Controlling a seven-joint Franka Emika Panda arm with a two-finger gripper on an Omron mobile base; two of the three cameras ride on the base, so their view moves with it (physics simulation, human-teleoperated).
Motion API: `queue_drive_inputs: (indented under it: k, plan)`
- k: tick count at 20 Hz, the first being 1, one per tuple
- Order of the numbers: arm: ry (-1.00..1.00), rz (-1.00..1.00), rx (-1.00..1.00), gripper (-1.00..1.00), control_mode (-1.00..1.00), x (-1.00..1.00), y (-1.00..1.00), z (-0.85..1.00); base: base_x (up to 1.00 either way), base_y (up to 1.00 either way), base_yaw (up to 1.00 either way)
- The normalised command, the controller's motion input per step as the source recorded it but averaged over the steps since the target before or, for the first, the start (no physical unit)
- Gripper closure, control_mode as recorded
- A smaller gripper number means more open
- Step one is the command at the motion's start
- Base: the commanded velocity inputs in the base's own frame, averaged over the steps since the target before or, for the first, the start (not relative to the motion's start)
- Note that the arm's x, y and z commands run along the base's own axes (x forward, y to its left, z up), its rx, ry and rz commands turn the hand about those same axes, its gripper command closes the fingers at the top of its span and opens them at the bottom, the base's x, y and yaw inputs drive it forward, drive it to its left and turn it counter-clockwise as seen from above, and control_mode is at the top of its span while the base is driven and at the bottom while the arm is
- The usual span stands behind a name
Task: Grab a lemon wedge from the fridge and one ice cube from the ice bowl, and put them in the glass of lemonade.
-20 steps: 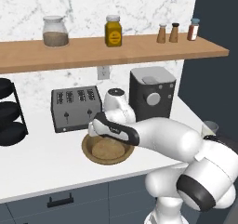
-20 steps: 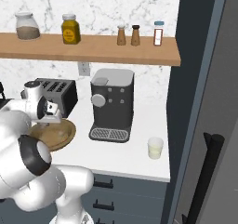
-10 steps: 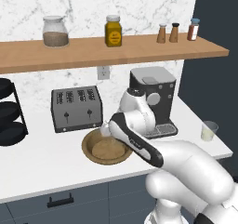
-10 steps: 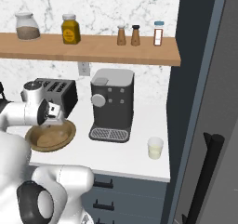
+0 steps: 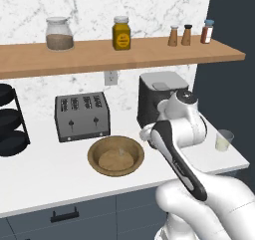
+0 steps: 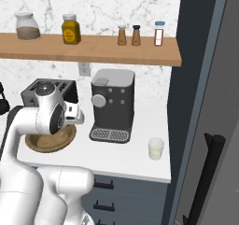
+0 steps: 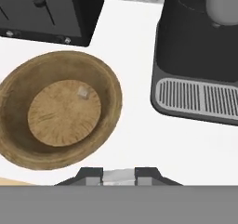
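A white counter (image 5: pixel 45 179) runs along a marble-patterned back wall (image 5: pixel 89 5), with dark grey drawers (image 5: pixel 64 215) under its front edge. A wooden shelf (image 5: pixel 99 55) above it carries a glass jar (image 5: pixel 58 33), a yellow jar (image 5: pixel 121 33) and three small shakers (image 5: pixel 188 34). At the counter's left edge stands a black tiered rack (image 5: pixel 9 119). A dark toaster (image 5: pixel 82 115) and a black coffee machine (image 6: pixel 112 105) sit toward the back edge. The ice bowl (image 5: pixel 116 155) rests nearer the front edge, just in front of the toaster, and in the hand view one small ice cube (image 7: pixel 83 92) lies on its floor. The glass of lemonade (image 6: pixel 156 148) stands near the counter's right front corner, beside the fridge (image 6: pixel 210 102), whose black bar handle (image 6: pixel 205 177) shows. The gripper (image 7: pixel 118 175) hangs over the counter between bowl and coffee machine, its fingers clamped on a small pale cube (image 7: pixel 118 176).
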Motion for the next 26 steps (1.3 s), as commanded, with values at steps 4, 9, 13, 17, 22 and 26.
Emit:
queue_drive_inputs:
  k: [4, 9, 13, 17, 22, 26]
  plan:
    - [-0.01, -0.09, -0.12, 1.0, -1.0, 0.0, -1.0, 0.78, 0.0, 0.0, 0.0]
    - [0.0, -0.19, -0.02, 1.0, -1.0, 0.0, -1.0, 0.33, 0.0, 0.0, 0.0]
    - [0.01, -0.24, 0.0, 1.0, -1.0, 0.0, -1.0, -0.09, 0.0, 0.0, 0.0]
    - [0.0, -0.27, 0.0, 1.0, -1.0, 0.0, -1.0, -0.18, 0.0, 0.0, 0.0]
    - [0.0, -0.31, 0.04, 1.0, -1.0, 0.05, -1.0, 0.0, 0.0, 0.0, 0.0]
    - [0.0, -0.27, 0.07, 1.0, -1.0, 0.2, -0.95, -0.04, 0.0, 0.0, 0.0]
